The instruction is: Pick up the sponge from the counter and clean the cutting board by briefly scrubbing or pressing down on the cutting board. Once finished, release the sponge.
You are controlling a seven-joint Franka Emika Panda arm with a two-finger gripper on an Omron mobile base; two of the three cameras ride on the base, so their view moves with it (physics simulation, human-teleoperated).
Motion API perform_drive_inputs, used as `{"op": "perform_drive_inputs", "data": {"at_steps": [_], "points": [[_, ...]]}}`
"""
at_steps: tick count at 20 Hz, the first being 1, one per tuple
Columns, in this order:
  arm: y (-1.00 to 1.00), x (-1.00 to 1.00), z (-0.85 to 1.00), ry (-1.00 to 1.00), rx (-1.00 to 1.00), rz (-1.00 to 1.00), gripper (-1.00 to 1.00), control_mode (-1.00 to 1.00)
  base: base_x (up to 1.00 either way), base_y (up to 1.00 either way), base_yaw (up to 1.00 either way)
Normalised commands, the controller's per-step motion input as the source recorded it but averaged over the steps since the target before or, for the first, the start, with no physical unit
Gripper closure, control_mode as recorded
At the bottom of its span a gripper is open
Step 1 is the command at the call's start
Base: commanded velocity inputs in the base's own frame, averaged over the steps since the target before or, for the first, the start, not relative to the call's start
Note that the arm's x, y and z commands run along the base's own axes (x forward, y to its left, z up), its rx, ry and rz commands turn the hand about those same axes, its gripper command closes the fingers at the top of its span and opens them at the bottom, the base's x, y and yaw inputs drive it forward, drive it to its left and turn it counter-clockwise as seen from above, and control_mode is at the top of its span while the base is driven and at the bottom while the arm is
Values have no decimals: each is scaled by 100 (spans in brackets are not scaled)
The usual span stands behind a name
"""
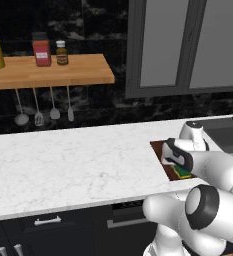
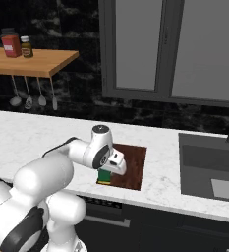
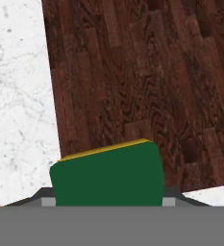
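While the white arm's hand [image 2: 106, 173] is clenched on the small rectangular sponge with dark green top over a yellow layer [image 2: 104, 176], that sponge sits at the near left corner of the flat dark reddish-brown wooden cutting board [image 2: 133, 160], lower centre of the right base frame. Left base view puts it low right: green-yellow block [image 1: 182, 173] half hidden under the wrist, over the board's [image 1: 158, 147] near edge.

Key relation: the sponge is already in the hand and over the board, so what matters is where the bare board lies from it. In the hand view the green face [image 3: 107, 175] fills the bottom centre, yellow edge along its top, and the board [image 3: 137, 86] spreads upward and to the right of frame. White marble counter [image 3: 17, 96] takes the left strip. Judgement: any scrub stroke should go up-frame, away from that left edge; drifting left runs off onto marble. Whether the sponge is pressed down or just above the wood, can't tell.

Board's long axis runs roughly bottom to top in the hand view; grain follows it.

Single arm, so no choice of which one.

Writing: none readable. Red-labelled jar [image 1: 41, 50] and small brown bottle [image 1: 62, 53] on the orange-brown wooden shelf [image 1: 83, 75] are too small to read.
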Motion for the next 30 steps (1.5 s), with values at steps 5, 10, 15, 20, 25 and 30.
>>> {"op": "perform_drive_inputs", "data": {"at_steps": [5,10,15,20,25,30], "points": [[-15,24,0,-1,3,0,100,-100,0,0,0],[-6,2,-26,-12,0,0,100,-100,0,0,0],[0,0,-52,-10,0,0,100,-100,0,0,0],[-1,2,-26,-8,0,0,100,-100,0,0,0],[-11,21,10,0,4,0,100,-100,0,0,0],[-10,28,14,0,4,0,100,-100,0,0,0]]}}
